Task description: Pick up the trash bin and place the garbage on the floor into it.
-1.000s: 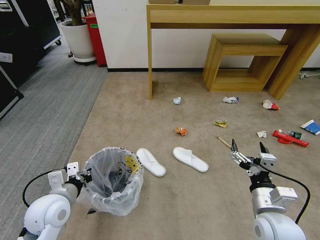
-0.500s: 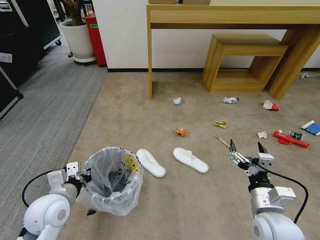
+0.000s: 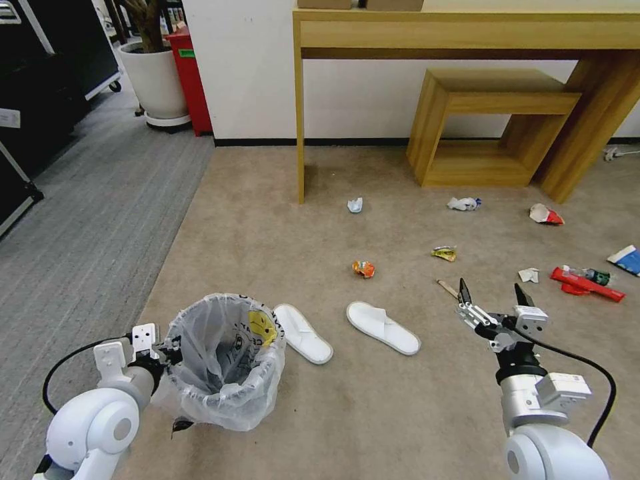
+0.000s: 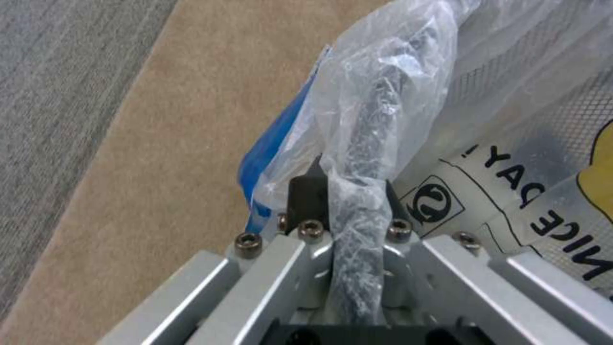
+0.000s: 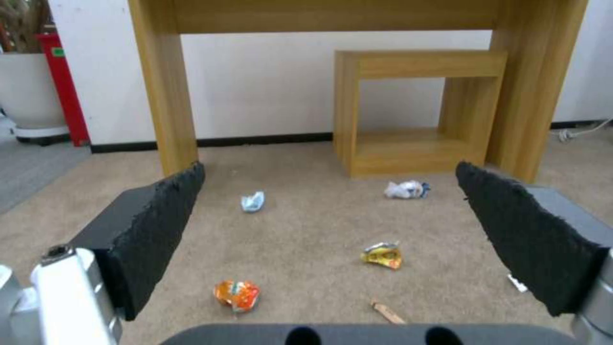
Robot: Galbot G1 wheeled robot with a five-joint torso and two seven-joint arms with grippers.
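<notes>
The left end effector (image 4: 348, 201) is clenched on the bin (image 3: 223, 360)'s bagged rim – the thin bag could slip or tear. The right end effector (image 3: 493, 299), released, hovers above floor (image 3: 373, 413) litter – nearest a stick (image 3: 448, 288).

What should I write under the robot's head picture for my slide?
Left hand grips the bagged trash bin; open right hand hovers above the littered carpet.

Trash bin (image 3: 223, 363) near left, off the floor (image 3: 373, 413), rim clamped by left gripper (image 3: 170, 350). Two slippers (image 3: 301, 333) just right of it. Right gripper (image 3: 494, 294) spread wide, farther right, above a wooden stick (image 3: 447, 288). Wrappers (image 3: 363, 269) beyond, scattered before the bench (image 3: 467, 33).
</notes>
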